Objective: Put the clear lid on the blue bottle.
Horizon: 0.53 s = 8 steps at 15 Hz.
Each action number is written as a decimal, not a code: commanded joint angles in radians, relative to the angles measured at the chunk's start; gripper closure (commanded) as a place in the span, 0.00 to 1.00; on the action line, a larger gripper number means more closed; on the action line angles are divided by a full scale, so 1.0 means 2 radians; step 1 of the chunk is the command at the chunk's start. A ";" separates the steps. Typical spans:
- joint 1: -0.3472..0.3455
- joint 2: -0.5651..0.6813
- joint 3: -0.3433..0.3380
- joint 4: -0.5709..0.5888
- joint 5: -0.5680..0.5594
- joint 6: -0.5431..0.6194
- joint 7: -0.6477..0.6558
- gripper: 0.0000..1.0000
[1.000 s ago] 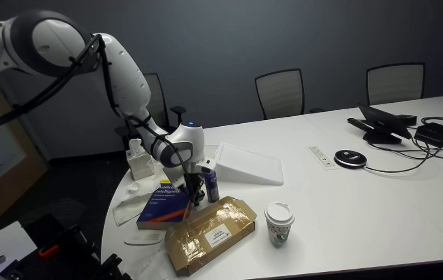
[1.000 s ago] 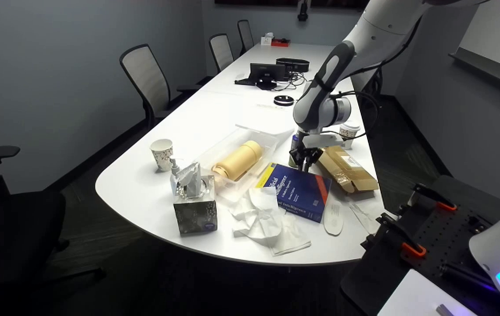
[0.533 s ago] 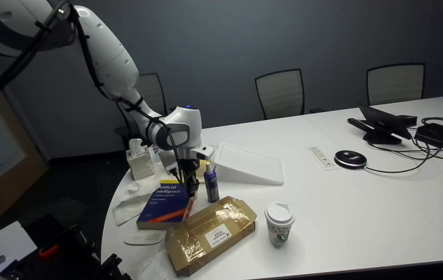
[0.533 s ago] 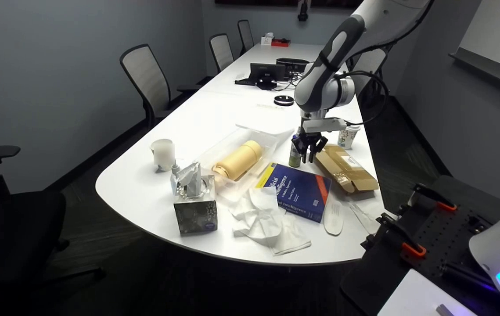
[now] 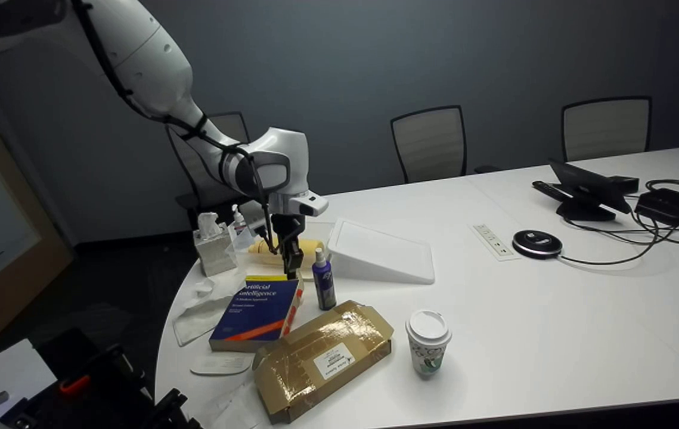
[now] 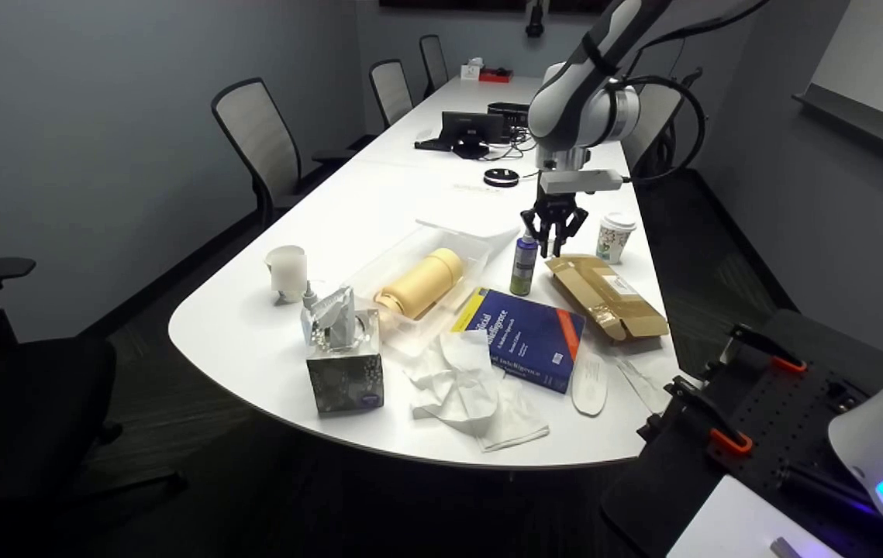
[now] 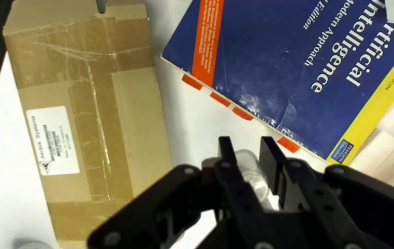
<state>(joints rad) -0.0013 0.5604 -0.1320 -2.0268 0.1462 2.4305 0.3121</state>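
- Fingers (image 7: pixel 271 155) in the wrist view are standing narrow, holding the clear lid (image 7: pixel 247 160) between them.
- Beyond them the blue book (image 7: pixel 269 58) is lying face up, its cut-off title reading "rtificial Intelligence" with "Modern Approach"; a yellow band (image 7: pixel 373 116) is carrying "EDITION" and a badge (image 7: pixel 342 151) reading "PEARSON Education".
- Beside the book, the cardboard box (image 7: pixel 93 128) is lying with its white label (image 7: pixel 52 140) showing "Akribis Systems", the finer print too small to read.
- In an exterior view, the blue bottle (image 5: pixel 324 289) is standing upright on the counter (image 5: pixel 554 333), just beside the book, its white spray nozzle (image 5: pixel 319 256) pointing up and its lettering too small to read.
- From that angle the title is reading whole, "Artificial Intelligence"; a white-lidded paper cup (image 5: pixel 427 345) is standing near the box.
- In an exterior view, the fingers are hanging close to the top of the blue bottle (image 6: pixel 522 271); I cannot tell whether they are touching it.
- On the book's spine (image 6: pixel 522 370) "Intelligence" is showing; a patterned tissue box (image 6: pixel 346 380) is bearing a small blue mark too blurred to read, and a yellow flask (image 6: pixel 422 283) is lying in a clear container (image 6: pixel 480 249).
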 commanded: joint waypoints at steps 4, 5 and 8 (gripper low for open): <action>-0.002 -0.027 -0.006 0.033 -0.031 -0.058 0.010 0.94; -0.004 -0.022 -0.005 0.042 -0.033 -0.060 0.006 0.94; -0.007 -0.006 -0.005 0.073 -0.044 -0.072 0.003 0.94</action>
<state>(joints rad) -0.0089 0.5222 -0.1426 -1.9450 0.0866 2.3381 0.3167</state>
